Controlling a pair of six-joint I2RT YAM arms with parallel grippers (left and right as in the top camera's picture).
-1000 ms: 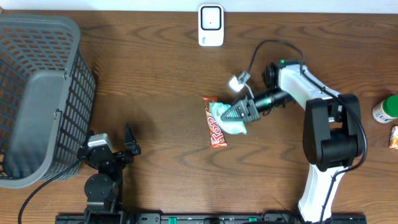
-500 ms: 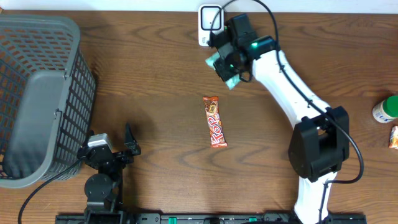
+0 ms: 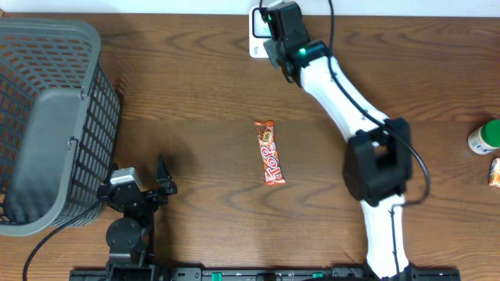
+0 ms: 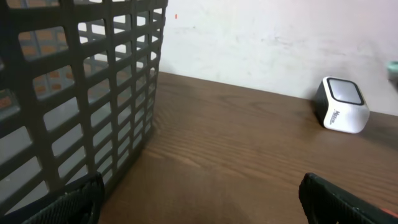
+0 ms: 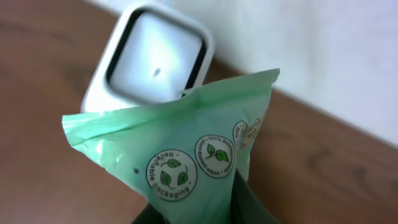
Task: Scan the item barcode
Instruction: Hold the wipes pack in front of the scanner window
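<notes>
In the right wrist view, a pale green wipes pack [image 5: 180, 155] printed with "Recyclable Packaging" leaf logos fills the lower frame. My right gripper [image 5: 205, 208] is shut on its lower end. The pack's top edge is held up just in front of the white barcode scanner [image 5: 152, 62], overlapping its lower rim. Seen from overhead, my right gripper [image 3: 277, 33] reaches to the far table edge over the scanner [image 3: 256, 47] and hides the pack. My left gripper [image 3: 144, 191] rests open near the front left, nothing between its fingers [image 4: 336, 199].
A grey mesh basket [image 3: 47, 117] stands at the left, close beside the left gripper, its wall [image 4: 81, 93] filling the left part of that wrist view. A red-orange candy bar [image 3: 269, 152] lies mid-table. A green-capped bottle [image 3: 486, 136] and an orange packet [image 3: 494, 172] sit at the right edge.
My right arm lifted the green pack from beside the candy bar and swung it to the far edge, up to the scanner. The left arm has not moved.
</notes>
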